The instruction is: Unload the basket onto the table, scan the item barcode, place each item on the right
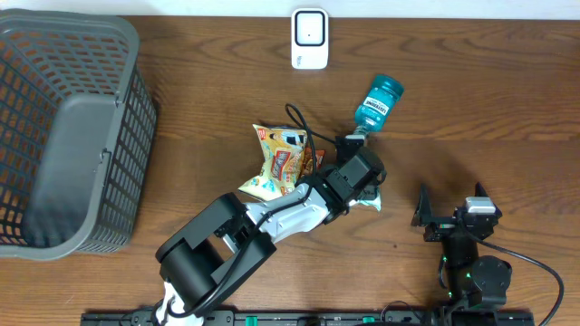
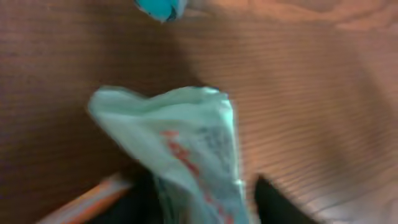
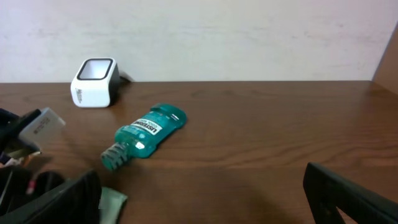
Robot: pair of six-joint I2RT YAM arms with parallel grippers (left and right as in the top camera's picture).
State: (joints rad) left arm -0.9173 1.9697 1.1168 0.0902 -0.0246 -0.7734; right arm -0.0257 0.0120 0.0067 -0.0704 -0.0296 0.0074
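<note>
A blurred pale packet (image 2: pixel 180 137) lies at the left pincer (image 2: pixel 205 199), hold impossible to tell; right pincer (image 3: pixel 205 196) gapes wide.

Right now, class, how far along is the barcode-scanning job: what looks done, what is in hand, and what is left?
Done: nothing visibly; no item sits at the scanner. In hand: the left gripper straddles a pale green packet, grip unclear; the right gripper stands open, apart. Left: probably carrying an item to the scanner and showing its barcode; the bottle and snack bags lie on the table.
</note>
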